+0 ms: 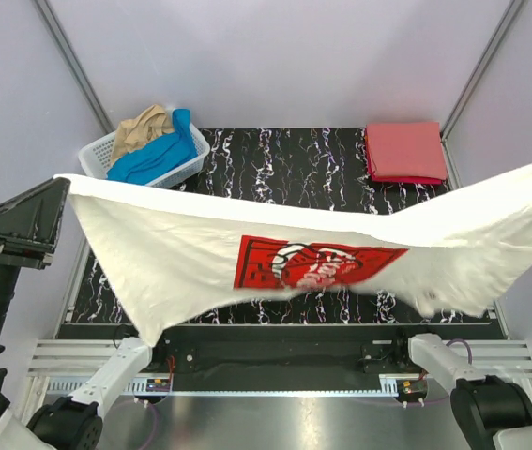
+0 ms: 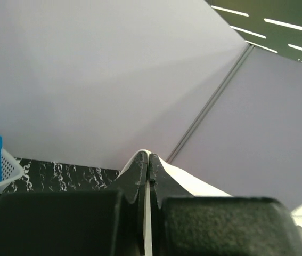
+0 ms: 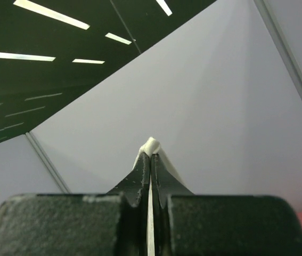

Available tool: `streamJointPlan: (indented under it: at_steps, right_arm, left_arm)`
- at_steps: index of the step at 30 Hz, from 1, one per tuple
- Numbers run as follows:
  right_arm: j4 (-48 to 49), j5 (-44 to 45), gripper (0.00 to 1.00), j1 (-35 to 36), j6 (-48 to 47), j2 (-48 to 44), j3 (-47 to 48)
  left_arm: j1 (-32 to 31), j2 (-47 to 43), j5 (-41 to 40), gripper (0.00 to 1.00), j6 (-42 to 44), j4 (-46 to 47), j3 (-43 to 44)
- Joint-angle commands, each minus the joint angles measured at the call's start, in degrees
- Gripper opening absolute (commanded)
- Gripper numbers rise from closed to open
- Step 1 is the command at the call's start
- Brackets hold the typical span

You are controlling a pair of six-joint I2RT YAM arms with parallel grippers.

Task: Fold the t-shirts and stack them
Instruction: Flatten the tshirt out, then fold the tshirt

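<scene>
Top external: white tee (image 1: 181,253) is held stretched above desk (image 1: 284,155), its ends clamped by left gripper (image 2: 148,158) and right gripper (image 3: 151,158); red tee (image 1: 406,152) is folded at far right corner.

Blk gripper (image 2: 148,156), white arm links (image 1: 115,370), purple cables (image 1: 468,349).

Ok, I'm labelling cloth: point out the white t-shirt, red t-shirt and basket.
white t-shirt (image 1: 176,258), top external, plain left half
red t-shirt (image 1: 406,150), top external, top face
basket (image 1: 95,153), top external, left rim
</scene>
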Motion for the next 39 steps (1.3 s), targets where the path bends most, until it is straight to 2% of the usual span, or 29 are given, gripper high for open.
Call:
streamJointPlan:
  at_steps: [1, 5, 7, 11, 12, 14, 15, 17, 18, 21, 24, 25, 28, 30, 35, 39]
  right_arm:
    - [-0.3, -1.2, 0.0, 0.0, -0.1, 8.3, 4.1]
    - [0.5, 2.9, 0.0, 0.0, -3.4, 14.7, 2.7]
    - [3.1, 4.6, 0.0, 0.0, -4.7, 17.5, -3.2]
    - [10.8, -1.6, 0.0, 0.0, -4.6, 20.2, -18.2]
    - [16.2, -2.8, 0.0, 0.0, -4.3, 20.3, -26.0]
    - [22.0, -4.7, 0.0, 0.0, -3.6, 20.8, -33.4]
    - [28.5, -5.4, 0.0, 0.0, -3.0, 21.4, -40.7]
    - [36.0, -7.7, 0.0, 0.0, -3.1, 22.8, -48.1]
    - [43.2, -8.4, 0.0, 0.0, -3.1, 23.7, -54.4]
    - [54.1, -10.2, 0.0, 0.0, -3.3, 29.2, -62.1]
    - [60.6, -10.8, 0.0, 0.0, -2.7, 37.0, -65.2]
    - [60.8, -10.8, 0.0, 0.0, -2.6, 39.3, -64.7]
    - [60.3, -17.1, 0.0, 0.0, -1.5, 47.8, -61.0]
    - [58.5, -17.3, 0.0, 0.0, 0.1, 54.4, -57.1]
    - [53.6, -17.6, 0.0, 0.0, 0.2, 61.2, -48.6]
    - [51.6, -18.1, 0.0, 0.0, 2.5, 60.5, -48.0]
  left_arm:
    - [0.2, 4.3, -1.4, 0.0, -0.1, 2.6, 3.5]
    - [0.2, 8.8, -6.9, 0.0, 2.7, 2.5, 1.3]
    - [0.2, 10.2, -8.8, 0.0, 3.3, 2.8, -4.6]
    - [0.2, 12.7, -12.2, 0.0, 4.1, 7.2, -17.7]
    - [0.3, 13.2, -13.3, 0.0, 4.9, 8.4, -22.7]
    - [0.3, 15.1, -16.9, 0.0, 5.7, 11.3, -27.2]
    - [0.3, 15.8, -18.0, 0.0, 6.1, 12.1, -31.2]
    - [0.6, 18.5, -20.9, 0.0, 6.4, 14.5, -35.0]
    - [1.0, 20.6, -22.0, 0.0, 6.6, 17.0, -38.6]
    - [2.4, 25.4, -22.6, 0.0, 6.6, 20.2, -43.6]
    - [6.5, 33.3, -16.0, 0.0, 5.1, 24.7, -45.5]
    - [7.7, 37.7, -12.0, 0.0, 5.1, 26.2, -45.2]
    - [11.5, 46.2, -7.8, 0.0, 6.1, 25.2, -41.0]
    - [14.2, 50.8, -4.7, 0.0, 6.9, 25.5, -38.0]
    - [18.0, 56.5, 5.1, 0.0, 9.3, 27.3, -32.6]
    - [19.8, 59.6, 10.6, 0.0, 10.0, 27.3, -31.6]
